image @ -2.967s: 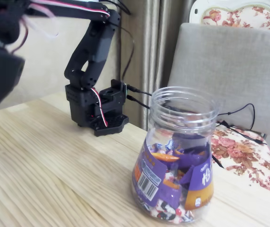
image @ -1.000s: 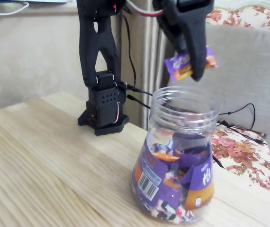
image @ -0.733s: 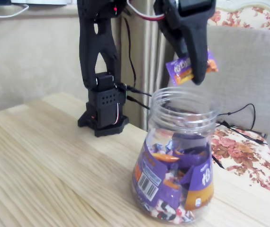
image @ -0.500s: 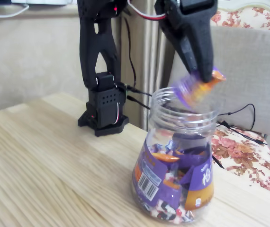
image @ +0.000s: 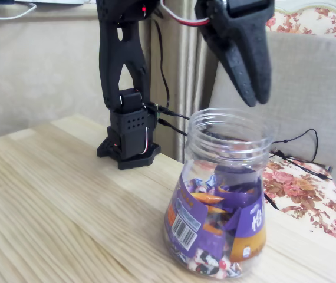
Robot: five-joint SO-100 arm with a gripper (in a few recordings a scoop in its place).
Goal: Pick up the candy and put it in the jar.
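The clear jar (image: 230,147) stands on the wooden table (image: 56,212), right of centre in the fixed view, lid off. Several purple and orange wrappers fill its bulbous base. A small purple candy with an orange end (image: 208,197) lies on top of that pile, inside the jar. My black gripper (image: 256,101) hangs point-down just above the jar's mouth, over its right half. It is open, with nothing between its fingers.
The arm's black base (image: 127,141) sits at the table's back edge, left of the jar, with cables (image: 171,121) trailing behind the jar. A grey cushion (image: 315,88) and floral fabric (image: 309,200) lie beyond the table's right edge.
The candy, held above the jar's mouth a second ago, slipped from the fingers and dropped into the jar. The gripper has stayed above the mouth and is now empty.
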